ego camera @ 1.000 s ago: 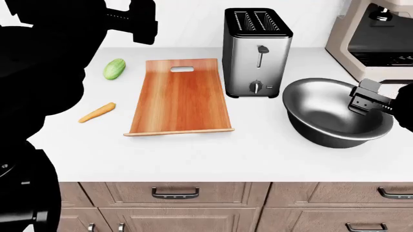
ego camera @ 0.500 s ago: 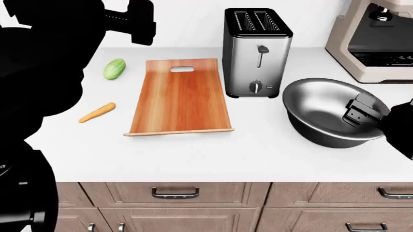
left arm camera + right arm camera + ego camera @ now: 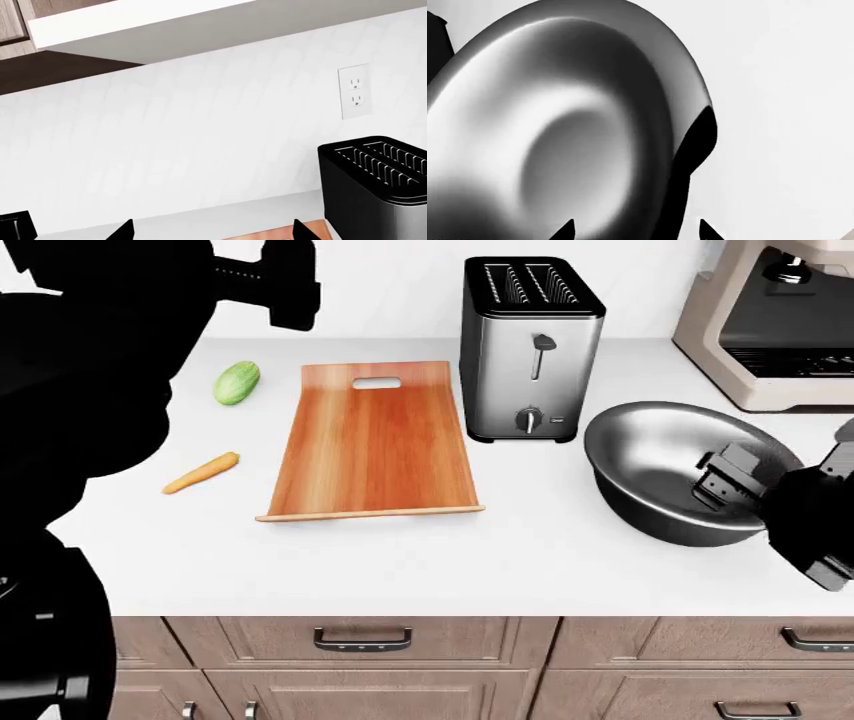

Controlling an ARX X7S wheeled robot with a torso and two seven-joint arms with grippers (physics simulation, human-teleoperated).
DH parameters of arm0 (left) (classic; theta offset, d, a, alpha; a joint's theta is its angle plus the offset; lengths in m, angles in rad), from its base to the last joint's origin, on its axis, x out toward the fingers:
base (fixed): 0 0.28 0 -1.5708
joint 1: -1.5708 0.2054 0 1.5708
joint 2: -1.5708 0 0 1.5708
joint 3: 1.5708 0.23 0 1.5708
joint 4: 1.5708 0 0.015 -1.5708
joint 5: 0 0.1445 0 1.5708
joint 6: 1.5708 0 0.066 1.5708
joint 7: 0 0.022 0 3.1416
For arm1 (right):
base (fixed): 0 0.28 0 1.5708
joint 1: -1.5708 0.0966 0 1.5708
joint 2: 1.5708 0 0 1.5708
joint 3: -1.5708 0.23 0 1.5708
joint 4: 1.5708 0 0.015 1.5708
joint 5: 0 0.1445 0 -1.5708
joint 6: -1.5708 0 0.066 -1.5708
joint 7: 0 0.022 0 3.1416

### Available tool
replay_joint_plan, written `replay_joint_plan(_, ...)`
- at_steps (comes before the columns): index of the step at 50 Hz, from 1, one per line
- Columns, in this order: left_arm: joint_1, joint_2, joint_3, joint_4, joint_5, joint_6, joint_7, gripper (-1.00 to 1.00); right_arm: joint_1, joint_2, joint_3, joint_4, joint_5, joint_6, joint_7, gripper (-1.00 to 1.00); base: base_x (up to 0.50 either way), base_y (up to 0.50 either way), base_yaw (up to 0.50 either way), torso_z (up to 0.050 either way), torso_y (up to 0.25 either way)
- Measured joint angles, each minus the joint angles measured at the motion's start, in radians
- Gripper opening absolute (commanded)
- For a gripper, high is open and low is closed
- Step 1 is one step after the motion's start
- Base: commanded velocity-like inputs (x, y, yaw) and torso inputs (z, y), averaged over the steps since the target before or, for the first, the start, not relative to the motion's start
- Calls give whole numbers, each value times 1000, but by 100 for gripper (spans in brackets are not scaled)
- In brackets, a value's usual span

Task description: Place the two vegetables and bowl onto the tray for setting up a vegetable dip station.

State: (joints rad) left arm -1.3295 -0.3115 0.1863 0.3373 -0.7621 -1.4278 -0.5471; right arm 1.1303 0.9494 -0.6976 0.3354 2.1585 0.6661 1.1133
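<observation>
The steel bowl (image 3: 667,465) sits on the counter right of the toaster. My right gripper (image 3: 717,488) is open at the bowl's right rim; in the right wrist view (image 3: 634,231) its two tips stand either side of the bowl's rim (image 3: 684,150), one inside, one outside. The wooden tray (image 3: 376,440) lies at the centre. The green cucumber (image 3: 236,382) and the orange carrot (image 3: 200,472) lie on the counter left of the tray. My left gripper (image 3: 287,285) is held high above the back left, open and empty (image 3: 212,231).
A silver toaster (image 3: 530,345) stands between tray and bowl, also in the left wrist view (image 3: 377,185). A beige coffee machine (image 3: 781,320) stands at the back right. A wall outlet (image 3: 353,92) is above the toaster. Drawers run below the counter's front edge.
My right gripper has moved down and toward me along the bowl's right side and now straddles its rim. The left arm, vegetables, tray and bowl have not moved.
</observation>
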Motion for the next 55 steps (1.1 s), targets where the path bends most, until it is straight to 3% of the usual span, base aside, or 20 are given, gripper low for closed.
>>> replay_joint_plan(13, 6, -10, -9, 3, -12, 4, -9, 100, -3, -10, -3, 22, -18, -13, -6, -100, 0, 0, 0, 0, 0)
replay_joint_plan(32, 1, -17, -29, 17, -41, -12, -29, 100, -64, 91, 51, -135, 51, -75, 59, -100, 0, 0, 0, 0, 0)
replay_joint_plan(55, -19, -18, -77, 54, -117, -81, -89, 100, 44, 201, 111, -338, 161, 38, 99, -100, 0, 0, 0, 0, 1)
